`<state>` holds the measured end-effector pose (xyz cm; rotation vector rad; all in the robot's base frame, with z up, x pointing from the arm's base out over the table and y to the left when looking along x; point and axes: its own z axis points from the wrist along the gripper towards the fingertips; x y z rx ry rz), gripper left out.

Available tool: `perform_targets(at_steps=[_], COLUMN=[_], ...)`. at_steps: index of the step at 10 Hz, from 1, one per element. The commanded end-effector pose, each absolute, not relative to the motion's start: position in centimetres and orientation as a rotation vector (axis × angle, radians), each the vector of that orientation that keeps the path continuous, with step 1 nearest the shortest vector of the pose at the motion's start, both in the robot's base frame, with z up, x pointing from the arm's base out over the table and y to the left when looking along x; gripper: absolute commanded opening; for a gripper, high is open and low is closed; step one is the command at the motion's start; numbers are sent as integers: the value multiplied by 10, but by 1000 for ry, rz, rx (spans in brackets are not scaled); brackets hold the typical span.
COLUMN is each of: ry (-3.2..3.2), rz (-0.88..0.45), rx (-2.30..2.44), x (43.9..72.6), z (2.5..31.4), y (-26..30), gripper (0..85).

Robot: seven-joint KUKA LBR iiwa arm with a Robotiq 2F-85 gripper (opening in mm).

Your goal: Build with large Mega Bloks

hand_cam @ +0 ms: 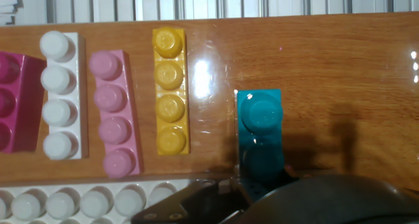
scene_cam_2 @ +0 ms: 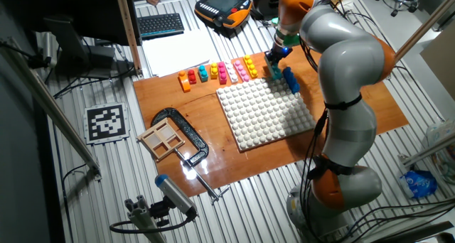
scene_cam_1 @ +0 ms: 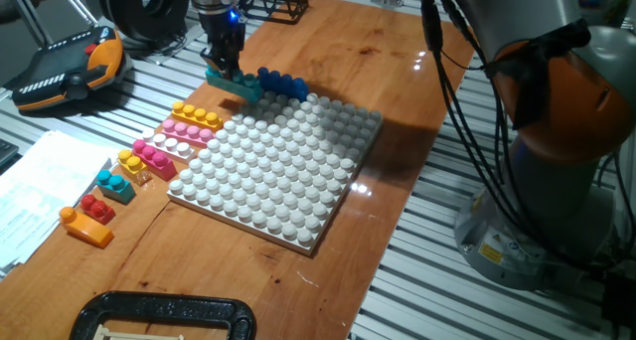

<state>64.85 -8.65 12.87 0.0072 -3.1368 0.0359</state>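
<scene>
1. Gripping the teal brick [scene_cam_1: 235,83] in one fixed view, my gripper [scene_cam_1: 225,62] is clamped across its narrow sides, just off the white baseplate [scene_cam_1: 288,186] corner, beside the blue brick [scene_cam_1: 282,83].
2. From the other fixed view, the brick row lies along the baseplate's far edge; a clamp [scene_cam_2: 186,138] sits well apart.
3. Hand view: the teal brick looks light, rigid and probably slick, so I'd squeeze its flat sides below the studs. The yellow brick [hand_cam: 170,91] lies just beside it and could get nudged; the pink [hand_cam: 116,112] and white [hand_cam: 61,95] bricks lie beyond.
</scene>
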Motion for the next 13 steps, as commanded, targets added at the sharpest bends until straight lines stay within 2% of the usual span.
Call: perform_targets(at_steps=[1, 4, 10, 13], ry=[-3134, -3119, -3154, -3165], rz=[34, 55, 39, 29], rx=[10, -17, -16, -16], x=[647, 612, 574, 566], z=[129, 139, 123, 114], y=[-87, -88, -94, -95], gripper=[0, 0, 0, 0])
